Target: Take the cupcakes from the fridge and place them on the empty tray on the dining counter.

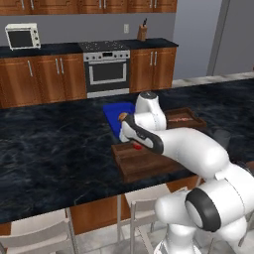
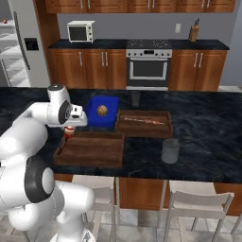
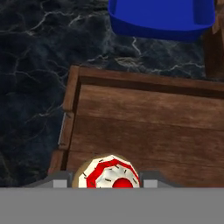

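Dark-brown wood lies right under the hand: the empty tray [image 3: 148, 122] sits on the black marbled dining counter [image 2: 208, 127], near the counter's front edge, and the gripper [image 2: 69, 132] hangs just over the tray's left end. Its jaws stand narrow, closed on a cupcake [image 3: 113, 175] with a red-and-white top; in the hand view the cupcake sits between the two fingertips, above the tray's bare boards close to its rim. From the right base view a speck of red shows under the hand at the tray's far-left corner, and whether the cupcake's base already touches the wood cannot be told.

Beyond the tray stands a blue tray [image 2: 102, 112] holding a round brown bun [image 2: 102, 110], and to its right a second wooden tray [image 2: 144, 124] with something thin lying in it. A grey cup [image 2: 170, 151] stands on the counter near the front edge, well to the right. The fridge [image 2: 21, 42] shows at the far left, its shelves visible.

The step in hand looks like the set-down of one cupcake. The next move calls for a short lowering until the wrapper rests flat, then a clean opening of the jaws and a straight lift so the small cake is not tipped. After that, a trip to the fridge would probably be needed for the other one.
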